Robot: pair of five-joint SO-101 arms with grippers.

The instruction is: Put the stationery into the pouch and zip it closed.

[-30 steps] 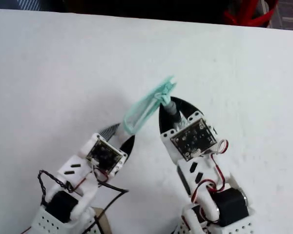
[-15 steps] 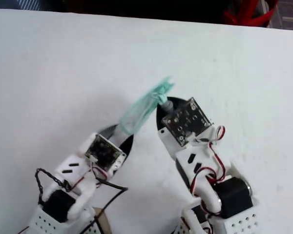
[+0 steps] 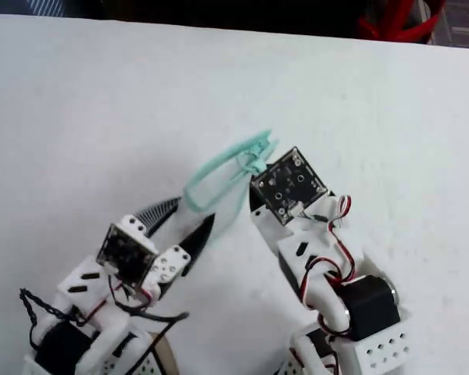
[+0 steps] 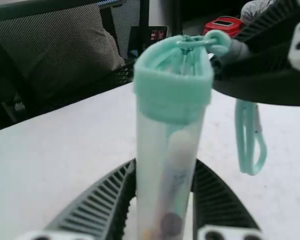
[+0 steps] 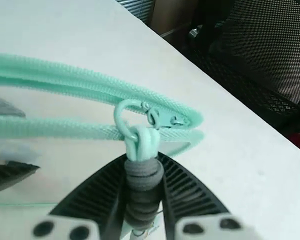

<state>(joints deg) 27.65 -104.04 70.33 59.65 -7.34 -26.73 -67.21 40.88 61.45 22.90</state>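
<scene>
On the white table point(image 3: 78, 101), between the two arms, the mint-green translucent pouch point(image 3: 219, 176) holds stationery with its zip gaping, its near end clasped between the left gripper's point(image 3: 195, 212) fingers, while the right gripper point(image 5: 142, 159) pinches the grey zip pull point(image 5: 140, 192) at the far-right end.

White table point(image 3: 94, 101): plain matte top. Two arm bases point(image 3: 375, 344) are seen at the near edge. Pouch point(image 3: 219, 183) is seen over mid-table; contact with top cannot be confirmed.
</scene>
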